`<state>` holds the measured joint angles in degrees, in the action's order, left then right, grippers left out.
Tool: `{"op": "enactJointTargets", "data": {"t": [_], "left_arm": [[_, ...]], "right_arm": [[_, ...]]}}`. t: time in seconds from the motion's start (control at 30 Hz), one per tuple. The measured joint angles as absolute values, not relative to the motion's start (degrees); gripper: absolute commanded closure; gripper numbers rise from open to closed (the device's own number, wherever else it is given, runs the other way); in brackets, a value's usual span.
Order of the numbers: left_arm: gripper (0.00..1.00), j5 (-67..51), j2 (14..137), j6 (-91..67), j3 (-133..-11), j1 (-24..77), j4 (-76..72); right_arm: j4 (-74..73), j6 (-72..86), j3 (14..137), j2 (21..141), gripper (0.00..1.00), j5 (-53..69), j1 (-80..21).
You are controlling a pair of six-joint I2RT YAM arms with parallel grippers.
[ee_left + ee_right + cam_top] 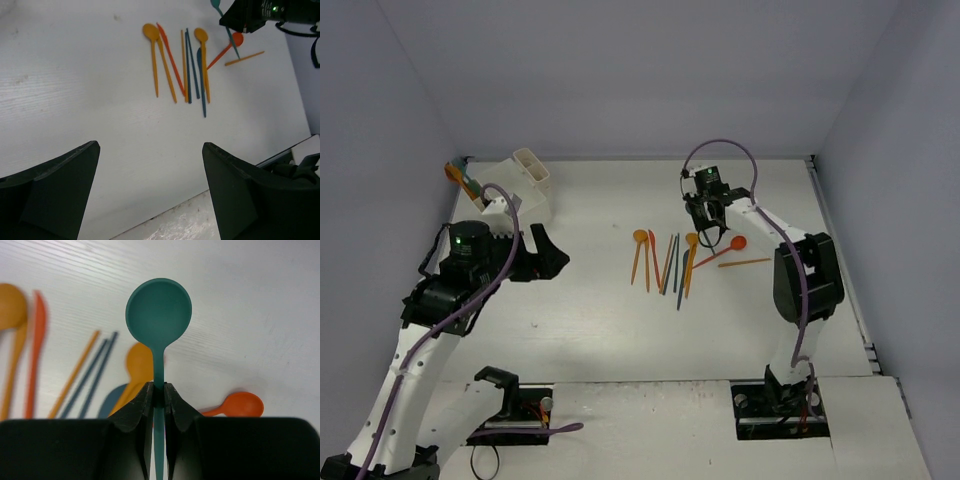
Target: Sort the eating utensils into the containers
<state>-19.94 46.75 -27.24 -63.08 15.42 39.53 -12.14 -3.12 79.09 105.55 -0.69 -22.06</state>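
Observation:
My right gripper (pixel 158 388) is shut on the handle of a teal spoon (pixel 158 310), whose bowl sticks out past the fingertips above the table. From above, that gripper (pixel 708 222) hangs over the right end of a row of eating utensils (pixel 665 262): orange spoons (pixel 151 32), a red knife (pixel 167 50), blue pieces (pixel 192 65), a red spoon (pixel 738 242) and an orange stick (pixel 745 263). The white containers (pixel 525 185) stand at the back left, with orange and teal utensils (pixel 460 178) in one bin. My left gripper (pixel 545 250) is open and holds nothing, just in front of the containers.
Grey walls close the table on three sides, with a raised rim along the right edge (pixel 840 260). The right arm's dark wrist (pixel 260 12) shows at the top right of the left wrist view. Both arm bases (pixel 780 405) sit at the near edge.

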Motion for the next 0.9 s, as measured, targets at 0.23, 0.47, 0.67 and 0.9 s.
{"op": "enactJointTargets", "data": {"t": [0.23, 0.47, 0.67, 0.9], "left_arm": [[0.19, -23.21, 50.86, -32.22, -68.42, 16.0, 29.84], [0.26, -21.91, 58.46, -30.31, -74.98, 22.03, 24.11], [0.36, -16.28, 61.5, -27.06, -78.22, 28.76, 22.28], [0.4, -8.32, 63.61, -23.79, -78.24, 33.41, 23.92]], "right_arm": [[-12.08, -1.1, 79.76, 90.69, 1.0, 0.67, -34.99], [-12.13, 2.36, 82.22, 85.04, 1.0, 1.35, -48.56], [-12.28, 3.76, 82.83, 84.35, 1.0, -0.28, -54.93], [-12.46, 4.66, 82.83, 83.29, 1.0, -2.43, -55.59]]}}
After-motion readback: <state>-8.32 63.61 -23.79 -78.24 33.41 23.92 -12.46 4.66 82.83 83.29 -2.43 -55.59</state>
